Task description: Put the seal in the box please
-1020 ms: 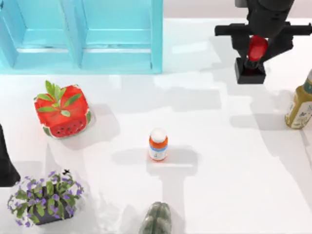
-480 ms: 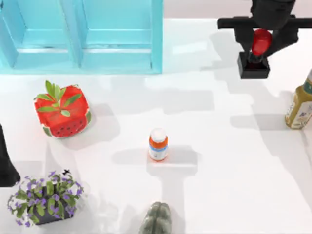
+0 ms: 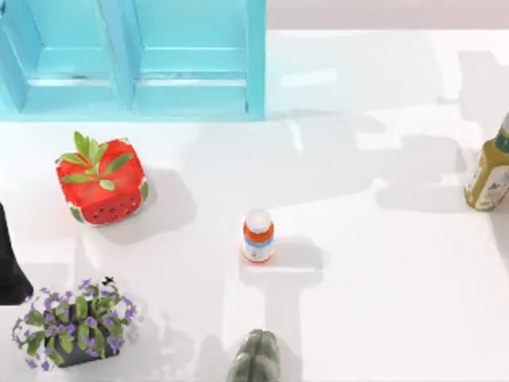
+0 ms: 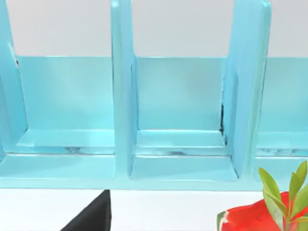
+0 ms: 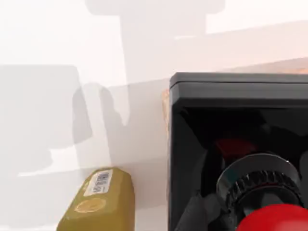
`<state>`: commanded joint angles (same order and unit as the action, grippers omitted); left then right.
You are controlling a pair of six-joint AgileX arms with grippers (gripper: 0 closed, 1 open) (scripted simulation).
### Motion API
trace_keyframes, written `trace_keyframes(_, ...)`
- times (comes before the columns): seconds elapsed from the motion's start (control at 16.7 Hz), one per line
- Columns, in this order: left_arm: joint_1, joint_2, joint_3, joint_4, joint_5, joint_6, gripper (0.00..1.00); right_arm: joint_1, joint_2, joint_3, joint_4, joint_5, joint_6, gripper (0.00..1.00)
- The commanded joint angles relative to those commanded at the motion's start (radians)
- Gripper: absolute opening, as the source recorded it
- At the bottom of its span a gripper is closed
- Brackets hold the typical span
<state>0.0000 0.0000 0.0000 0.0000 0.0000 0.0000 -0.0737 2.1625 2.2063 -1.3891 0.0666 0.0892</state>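
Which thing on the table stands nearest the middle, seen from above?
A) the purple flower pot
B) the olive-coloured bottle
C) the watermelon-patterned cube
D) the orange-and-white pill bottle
D: the pill bottle stands alone mid-table, while the watermelon cube and flower pot sit at the left and the olive-coloured bottle at the right edge.

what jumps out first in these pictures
The tall turquoise shelf unit with upright dividers fills the table's far left. On the left stands a watermelon-patterned cube pot with green leaves, and an orange-and-white pill bottle stands mid-table. The right wrist view shows a glossy red knob before a black box.
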Motion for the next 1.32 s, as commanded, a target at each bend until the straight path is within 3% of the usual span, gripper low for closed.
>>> trace_keyframes(0.3, 0.000, 0.000, 0.000, 0.000, 0.000, 0.000, 1.00, -0.288, -0.245, -0.338, 0.026, -0.047, -0.325, 0.00)
trace_keyframes(0.54, 0.000, 0.000, 0.000, 0.000, 0.000, 0.000, 1.00, -0.390, -0.372, -0.525, 0.024, -0.109, -0.518, 0.00)
trace_keyframes(0.96, 0.000, 0.000, 0.000, 0.000, 0.000, 0.000, 1.00, -0.405, -0.392, -0.561, 0.024, -0.125, -0.552, 0.00)
trace_keyframes(1.32, 0.000, 0.000, 0.000, 0.000, 0.000, 0.000, 1.00, -0.400, -0.389, -0.712, 0.184, -0.126, -0.546, 0.00)
